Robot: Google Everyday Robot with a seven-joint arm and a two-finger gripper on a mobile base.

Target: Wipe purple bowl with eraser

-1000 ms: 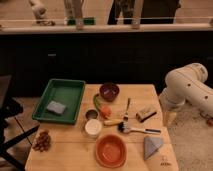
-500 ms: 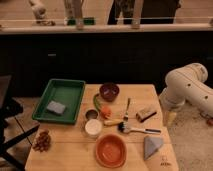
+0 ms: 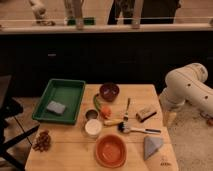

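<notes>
**Nothing wiped yet: eraser and bowl both lie free**

The white arm (image 3: 187,87) is curled at the right side of the wooden table (image 3: 65,150). The gripper (image 3: 169,114) seems to hang well above the table by its right edge, just right of the eraser (image 3: 146,114). The view there is murky, and I cannot tell whether the claw is spread or pressed together.

By my reading the job is at its start. The eraser has not been picked up, and the pick-up, the carry left and the wipe itself are all to come.

The eraser is a small tan-topped block with a darker underside, lying flat toward the right. The purple bowl (image 3: 109,91) is round, dark and glossy. It sits at the far middle of the table, well apart from the eraser.

In the near middle is the bigger orange bowl (image 3: 110,150), smooth and shallow. A grey wedge (image 3: 152,146) lies near right. At the left, a green tray (image 3: 65,92) holds a grey-blue sponge (image 3: 56,107).
</notes>
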